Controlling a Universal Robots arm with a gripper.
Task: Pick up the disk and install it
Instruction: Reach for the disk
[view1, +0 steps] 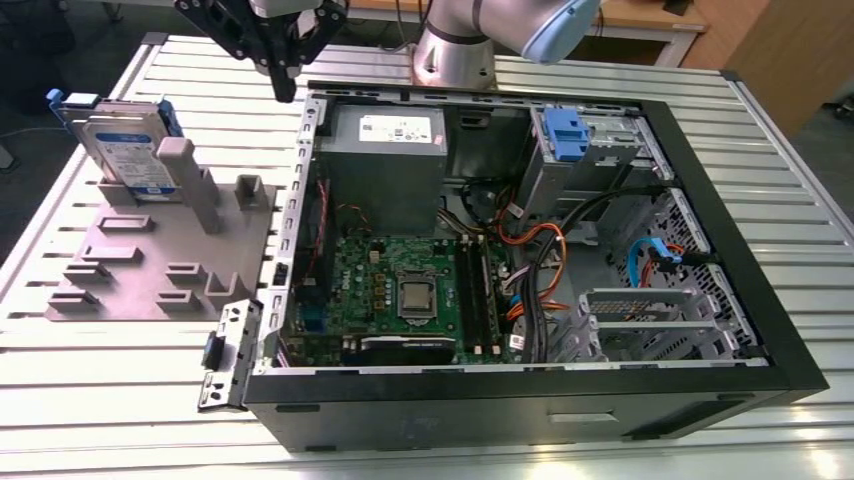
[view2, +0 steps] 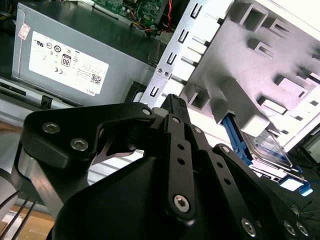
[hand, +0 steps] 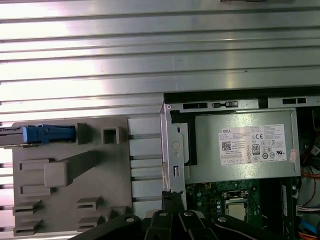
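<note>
Tool (view1: 283, 92) pressed together, empty, hovering over open PC case (view1: 507, 420) wall, power supply (view1: 384, 160) just beside it; disk (view1: 127, 140) upright in grey slotted holder (view1: 147, 255) on surface (view1: 107, 400), well apart from tool

The disk (view1: 127, 142) is being seen as silvery metal framed in blue, probably plastic; the table (view1: 120, 400) as ribbed shiny metal.

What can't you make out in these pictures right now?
Disk: lower part hidden in the stand, exterior view; partly behind the pincer, second wrist view.
Pincer: upper body cut off by the exterior view's top edge.
Case: what lies beneath the cables, exterior view.
</note>
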